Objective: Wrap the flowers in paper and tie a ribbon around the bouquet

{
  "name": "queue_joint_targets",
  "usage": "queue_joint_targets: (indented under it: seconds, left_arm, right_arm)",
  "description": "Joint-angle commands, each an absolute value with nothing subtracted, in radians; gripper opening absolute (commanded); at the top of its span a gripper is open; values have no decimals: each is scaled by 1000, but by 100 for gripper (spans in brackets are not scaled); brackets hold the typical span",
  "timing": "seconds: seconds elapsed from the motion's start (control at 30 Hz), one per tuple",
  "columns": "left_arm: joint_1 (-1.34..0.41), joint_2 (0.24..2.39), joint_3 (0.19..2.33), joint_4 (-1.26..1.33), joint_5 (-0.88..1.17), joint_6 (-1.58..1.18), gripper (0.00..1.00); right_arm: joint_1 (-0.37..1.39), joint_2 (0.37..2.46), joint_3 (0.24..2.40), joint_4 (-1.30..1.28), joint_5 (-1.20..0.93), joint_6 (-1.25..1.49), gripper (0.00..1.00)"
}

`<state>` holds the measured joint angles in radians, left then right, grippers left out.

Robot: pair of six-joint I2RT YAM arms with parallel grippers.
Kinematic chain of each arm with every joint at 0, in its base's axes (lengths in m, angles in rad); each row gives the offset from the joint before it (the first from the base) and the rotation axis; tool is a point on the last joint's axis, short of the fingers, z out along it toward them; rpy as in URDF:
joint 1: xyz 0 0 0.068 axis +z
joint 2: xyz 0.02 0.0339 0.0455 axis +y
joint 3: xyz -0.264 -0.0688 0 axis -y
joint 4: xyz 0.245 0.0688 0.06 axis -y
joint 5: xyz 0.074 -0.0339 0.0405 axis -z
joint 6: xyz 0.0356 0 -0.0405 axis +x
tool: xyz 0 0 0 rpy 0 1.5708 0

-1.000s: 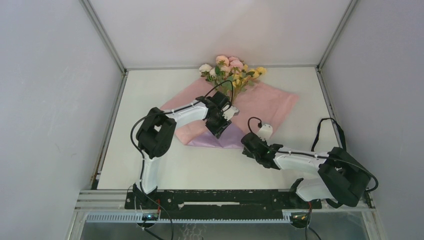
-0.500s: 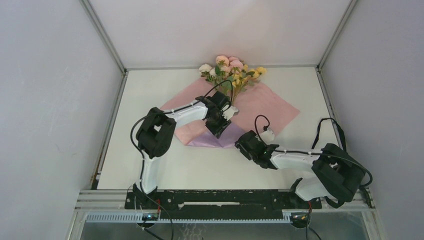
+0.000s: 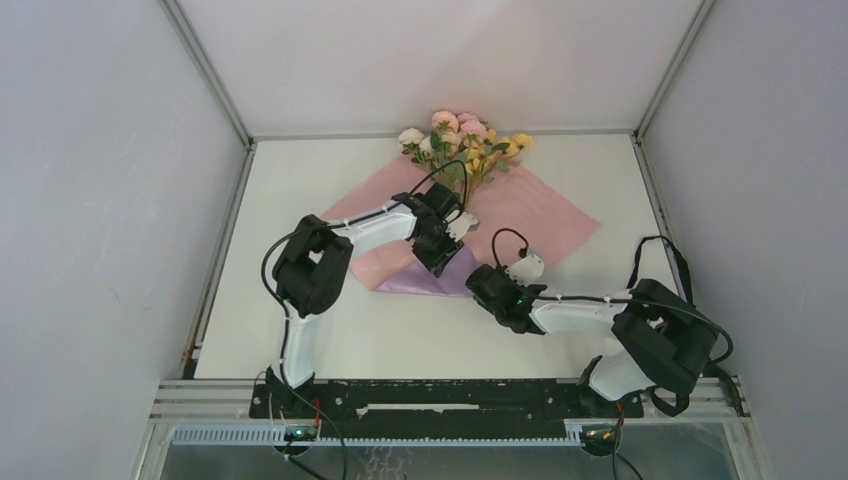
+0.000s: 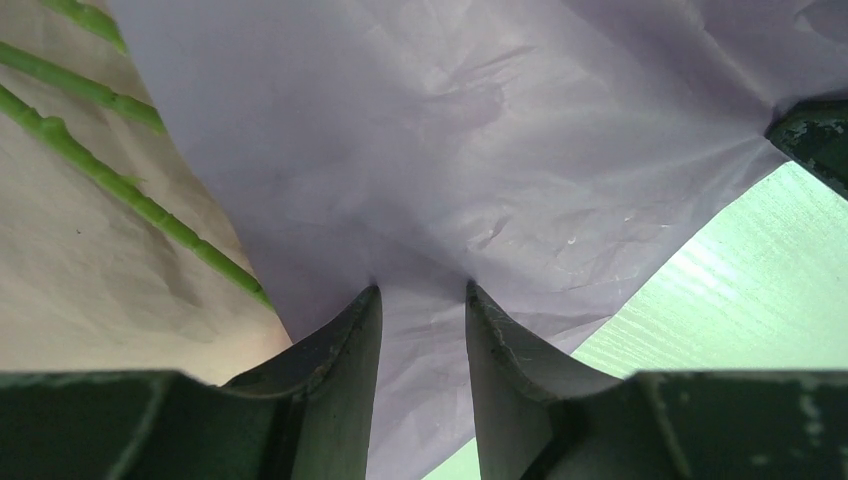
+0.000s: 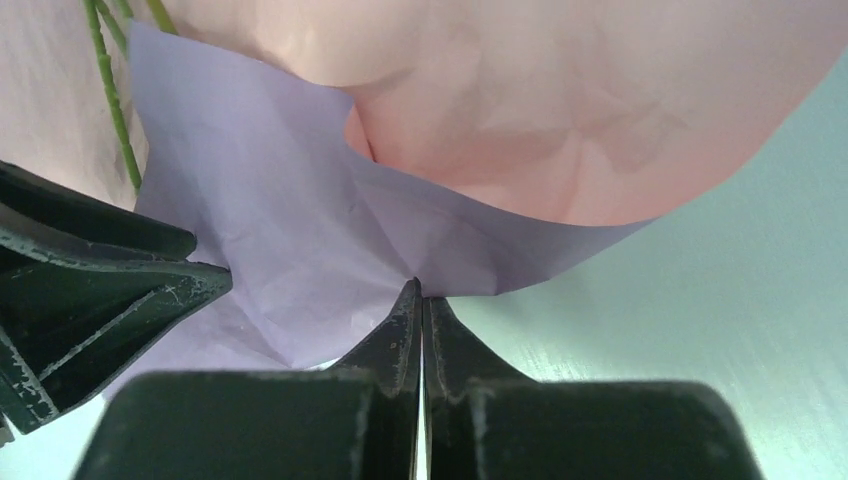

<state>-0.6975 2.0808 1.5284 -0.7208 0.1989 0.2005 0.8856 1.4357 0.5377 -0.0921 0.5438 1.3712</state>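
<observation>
The flowers (image 3: 462, 140) lie at the table's far edge, blooms pink, white and yellow, with green stems (image 4: 120, 190) running down onto the paper (image 3: 530, 210). The sheet shows pink on top; its near corner is folded over as a lilac flap (image 3: 440, 278). My left gripper (image 3: 447, 248) (image 4: 420, 292) presses its fingertips down on that flap with the jaws apart. My right gripper (image 3: 478, 283) (image 5: 420, 290) is shut on the flap's near edge, and creases radiate from the pinch. A black ribbon lies at the table's right side.
White walls with metal frame posts (image 3: 208, 70) enclose the table on three sides. The left arm's fingers (image 5: 100, 290) stand close to the left of my right gripper. A black ribbon loop (image 3: 660, 255) lies by the right arm's elbow.
My right gripper moved left and forward to the lilac flap's near edge and closed on it. The left arm stayed put on the paper.
</observation>
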Motion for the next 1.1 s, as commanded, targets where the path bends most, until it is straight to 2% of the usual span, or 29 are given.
queue_joint_targets:
  seconds: [0.0,0.27,0.53,0.83,1.07]
  left_arm:
    - [-694,2118,1540,-711,202,207,42]
    - [-673,2138,1542,-716,237,192,42]
    - [-658,2148,1545,-717,277,183,43]
    - [-640,2144,1538,-715,342,175,44]
    - [-586,2083,1523,-697,441,165,52]
  right_arm:
    - [928,1476,652,-272,691,1169,0]
    - [1042,1578,857,-534,915,988,0]
    - [1139,1714,1016,-560,1099,535,0]
    - [1192,1795,1017,-187,983,-62,0]
    - [1219,1874,1017,-144,841,-259,0]
